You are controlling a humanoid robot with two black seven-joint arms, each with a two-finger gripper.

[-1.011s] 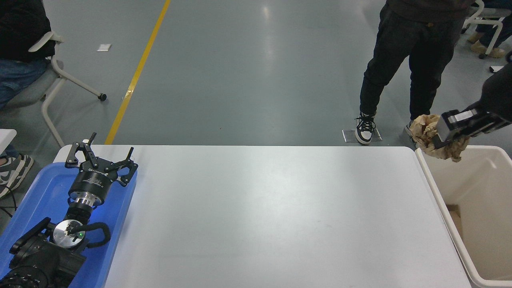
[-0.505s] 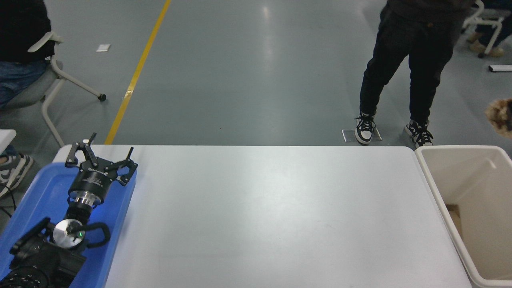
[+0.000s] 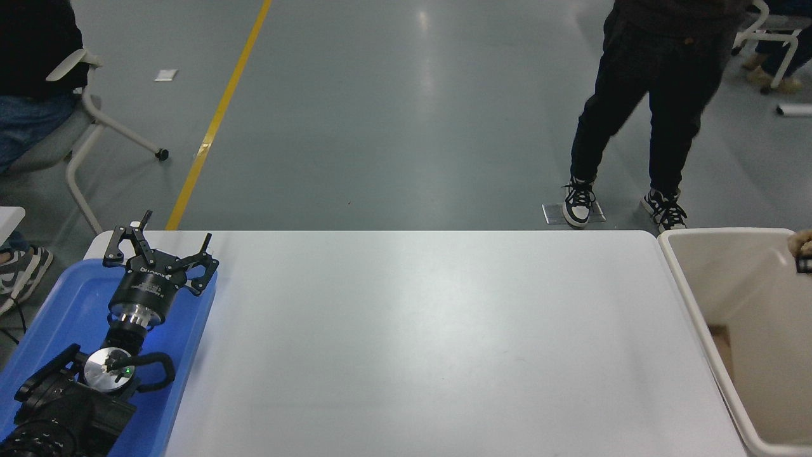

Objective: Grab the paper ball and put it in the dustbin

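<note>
Only a small tan-brown edge of the paper ball (image 3: 801, 241) shows at the picture's right edge, in the air over the far part of the cream-white dustbin (image 3: 729, 273). A dark sliver of my right gripper (image 3: 805, 265) shows just below the ball; the rest of it and the arm are out of view. The dustbin stands off the table's right end. My left gripper (image 3: 163, 246) is open and empty, parked over the blue tray at the lower left.
The shallow blue tray (image 3: 60, 311) lies at the table's left end under the left arm. A person in black trousers (image 3: 634, 108) stands beyond the table's far right. A seated person and a chair (image 3: 82, 120) are at the far left. Something brown (image 3: 720, 339) lies inside the bin.
The right gripper with the paper ball moved right from the bin's far left corner, almost out of view, then came down over the bin's far side. The left arm stayed still.
</note>
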